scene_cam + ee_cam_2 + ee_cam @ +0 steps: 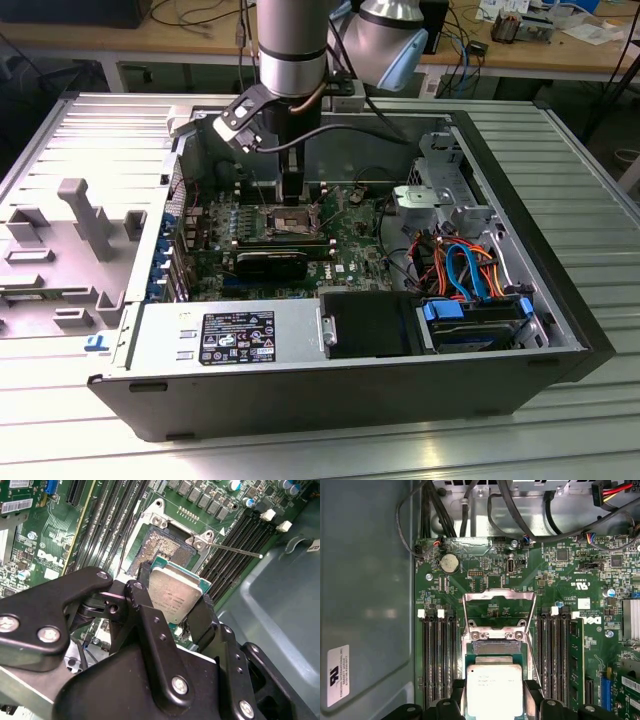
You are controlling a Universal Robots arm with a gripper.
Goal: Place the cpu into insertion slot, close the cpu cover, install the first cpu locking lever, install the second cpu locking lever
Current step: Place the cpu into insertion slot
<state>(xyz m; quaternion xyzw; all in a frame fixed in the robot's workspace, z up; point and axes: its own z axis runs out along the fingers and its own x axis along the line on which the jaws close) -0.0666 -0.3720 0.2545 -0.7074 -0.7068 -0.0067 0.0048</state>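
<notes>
As your gripper (174,600) clamps the cpu (176,591) by two opposite edges, it hangs just over the insertion slot (161,550).
The cpu cover (499,594) stands swung open, pin grid bare, and a thin locking lever (235,550) juts free beside the slot, which sits toward the exterior view's left inside the open computer case (400,400).

White logo lettering on motherboard (50,559), fine print on cpu (175,594), unreadable label on power supply (238,337)
</notes>
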